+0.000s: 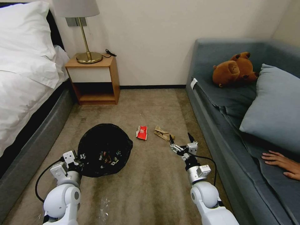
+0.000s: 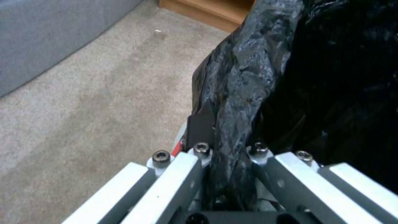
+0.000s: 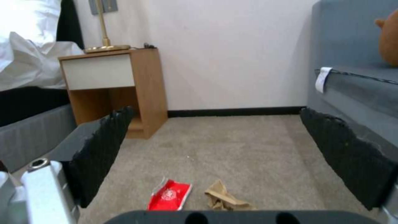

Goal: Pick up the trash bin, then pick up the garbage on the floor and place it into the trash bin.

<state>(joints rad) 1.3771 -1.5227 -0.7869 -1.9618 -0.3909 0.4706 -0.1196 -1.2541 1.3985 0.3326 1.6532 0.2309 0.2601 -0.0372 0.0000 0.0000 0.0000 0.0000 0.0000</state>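
Left hand [image 1: 82,158] is clamped on the bag-lined rim of the trash bin [image 1: 104,149], at the bin's left edge; the grip holds mostly crinkled bag film [image 2: 234,102], so the liner could probably slide and let the bin tilt or drop; some items already lie inside. The red-white wrapper [image 1: 142,132] lies on the carpet [image 1: 150,187] just right of the bin; the brown paper bag [image 1: 163,133] lies beside it, farther right. Right hand [image 1: 181,140], jaws apart and empty, hovers right of the bin, well above and short of the paper bag; a low approach may push the light paper away or snag the carpet.
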